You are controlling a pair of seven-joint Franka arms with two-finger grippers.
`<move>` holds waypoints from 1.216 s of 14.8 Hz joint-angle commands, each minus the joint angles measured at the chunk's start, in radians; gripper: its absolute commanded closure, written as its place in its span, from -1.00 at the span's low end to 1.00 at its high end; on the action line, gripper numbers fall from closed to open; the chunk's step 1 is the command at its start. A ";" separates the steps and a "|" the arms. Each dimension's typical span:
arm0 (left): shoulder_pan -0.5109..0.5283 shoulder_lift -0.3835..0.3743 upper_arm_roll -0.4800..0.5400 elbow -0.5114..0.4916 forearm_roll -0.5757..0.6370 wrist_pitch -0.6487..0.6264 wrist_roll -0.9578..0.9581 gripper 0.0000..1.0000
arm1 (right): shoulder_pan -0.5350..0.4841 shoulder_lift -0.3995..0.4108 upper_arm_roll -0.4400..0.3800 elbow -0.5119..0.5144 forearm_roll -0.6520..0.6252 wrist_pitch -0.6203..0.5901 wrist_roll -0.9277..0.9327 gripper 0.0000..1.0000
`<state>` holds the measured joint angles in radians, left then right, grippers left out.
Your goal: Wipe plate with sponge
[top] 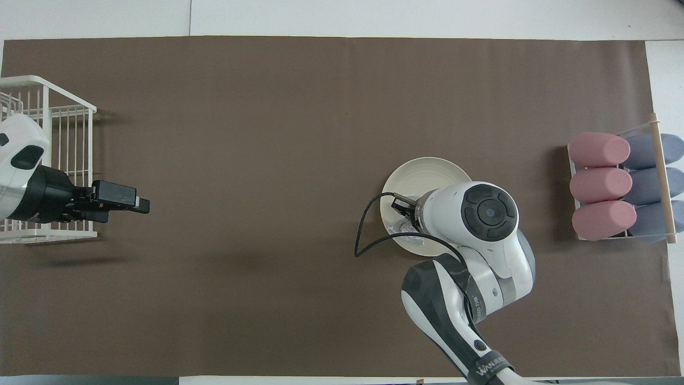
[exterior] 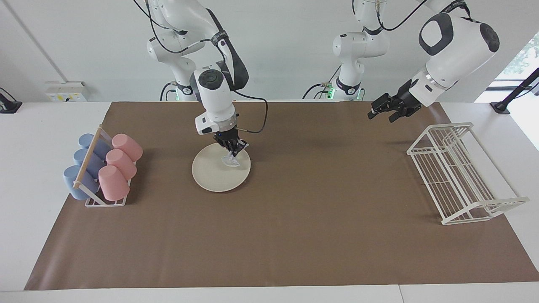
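Note:
The cream-white plate [exterior: 219, 174] [top: 427, 171] lies flat on the brown mat toward the right arm's end of the table. My right gripper [exterior: 233, 152] is down over the part of the plate nearer the robots, shut on the silvery sponge [exterior: 230, 160] [top: 404, 231]. The sponge hangs from the fingertips and its lower end rests on the plate. In the overhead view the right wrist covers much of the plate and the fingertips. My left gripper [exterior: 381, 115] [top: 127, 208] waits open and empty in the air beside the white wire rack.
A white wire dish rack [exterior: 457, 172] [top: 64, 123] stands at the left arm's end. A small rack with pink cups [exterior: 120, 162] [top: 601, 184] and blue cups [exterior: 82, 168] [top: 654, 184] lying on their sides stands at the right arm's end. The brown mat [exterior: 316, 210] covers the table.

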<state>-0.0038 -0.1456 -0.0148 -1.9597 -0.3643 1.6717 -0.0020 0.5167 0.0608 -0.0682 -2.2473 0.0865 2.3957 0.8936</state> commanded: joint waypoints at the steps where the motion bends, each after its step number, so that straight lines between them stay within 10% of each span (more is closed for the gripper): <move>1: 0.021 0.001 -0.005 0.010 0.021 -0.013 -0.009 -1.00 | -0.020 -0.012 0.011 -0.044 0.004 0.052 0.002 1.00; 18: 0.019 0.001 -0.007 0.010 0.021 -0.015 -0.009 -1.00 | -0.207 0.090 0.011 -0.069 0.001 0.194 -0.248 1.00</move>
<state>0.0096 -0.1455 -0.0175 -1.9597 -0.3642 1.6717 -0.0020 0.3141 0.1311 -0.0683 -2.3152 0.0866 2.5745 0.6554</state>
